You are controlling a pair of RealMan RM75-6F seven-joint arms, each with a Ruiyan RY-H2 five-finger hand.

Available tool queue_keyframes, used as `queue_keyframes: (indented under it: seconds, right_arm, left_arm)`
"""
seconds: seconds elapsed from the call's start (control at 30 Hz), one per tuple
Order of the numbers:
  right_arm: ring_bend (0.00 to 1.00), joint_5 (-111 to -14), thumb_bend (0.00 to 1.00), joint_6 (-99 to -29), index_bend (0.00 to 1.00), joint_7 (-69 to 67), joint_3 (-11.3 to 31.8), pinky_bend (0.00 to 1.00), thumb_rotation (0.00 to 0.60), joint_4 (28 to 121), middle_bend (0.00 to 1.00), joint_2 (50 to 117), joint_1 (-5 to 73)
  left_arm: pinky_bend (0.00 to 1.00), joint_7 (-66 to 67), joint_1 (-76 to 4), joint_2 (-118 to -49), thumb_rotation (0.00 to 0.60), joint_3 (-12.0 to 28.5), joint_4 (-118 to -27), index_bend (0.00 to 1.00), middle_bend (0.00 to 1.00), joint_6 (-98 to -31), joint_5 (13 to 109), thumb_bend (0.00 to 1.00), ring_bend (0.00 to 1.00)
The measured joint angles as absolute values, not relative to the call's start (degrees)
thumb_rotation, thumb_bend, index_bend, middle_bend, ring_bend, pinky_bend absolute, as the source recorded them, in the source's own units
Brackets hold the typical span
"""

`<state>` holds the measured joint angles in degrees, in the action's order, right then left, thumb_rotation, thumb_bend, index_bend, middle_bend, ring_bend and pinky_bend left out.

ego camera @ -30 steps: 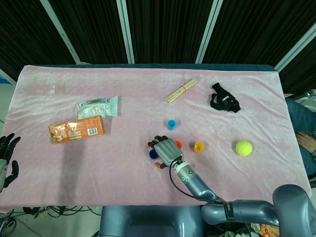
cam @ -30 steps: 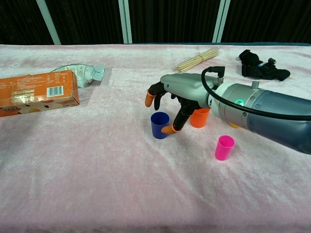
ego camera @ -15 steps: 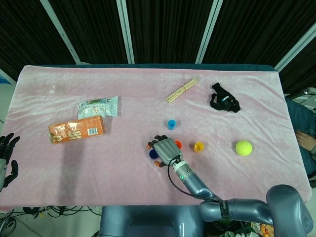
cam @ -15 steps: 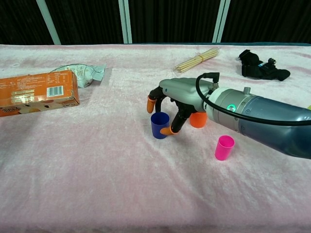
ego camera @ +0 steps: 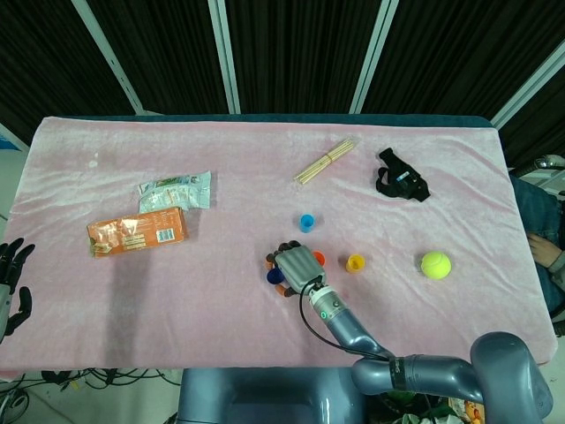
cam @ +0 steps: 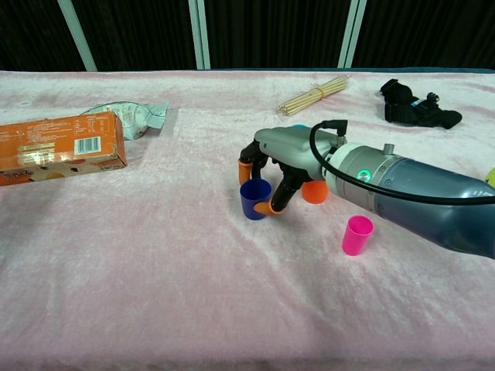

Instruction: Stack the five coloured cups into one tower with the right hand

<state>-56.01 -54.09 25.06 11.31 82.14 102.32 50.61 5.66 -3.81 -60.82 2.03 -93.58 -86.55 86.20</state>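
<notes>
A pink cloth-covered table (ego camera: 132,291) fills the head view. Just below the centre, the right hand (ego camera: 298,267) reaches over a dark blue cup (cam: 254,199), which stands upright; in the chest view its orange-tipped fingers (cam: 269,207) curve down on either side of the cup, one at the far rim and one at the near side, seeming to touch it, though a firm grip cannot be told. An orange cup (cam: 314,191) stands just behind the hand, partly hidden. A pink cup (cam: 356,235) stands apart at the lower right of the chest view. In the head view a light blue cup (ego camera: 306,223) stands above the hand and a yellow-orange cup (ego camera: 355,262) to its right. The left hand (ego camera: 11,287) rests at the far lower left edge, fingers apart, holding nothing. Also on the cloth: an orange packet (ego camera: 138,231), a clear wrapper (ego camera: 175,190), a bundle of wooden sticks (ego camera: 324,161), a black strap (ego camera: 402,183) and a tennis ball (ego camera: 435,264)
</notes>
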Motion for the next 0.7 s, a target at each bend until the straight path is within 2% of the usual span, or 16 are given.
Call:
queue_keyframes:
  seconds: [0.27,0.7]
  right_arm:
    - [0.24,-56.62,0.27,-54.83,0.5,24.53,13.07,0.21,0.6,84.56,0.46,99.5,50.38]
    - [0.24,-51.26,0.27,-54.13,0.5,29.04,14.88,0.21,0.6,93.95,0.46,88.16,50.81]
  left_arm:
    - [0.01,5.82,-3.84,-60.81,0.6,1.91,-93.68,0.07,0.02,-86.52,86.44,0.71,0.0]
    - [0.01,6.29,-3.84,-60.85,0.6,1.94,-93.73,0.07,0.02,-86.49,86.28,0.71,0.0]
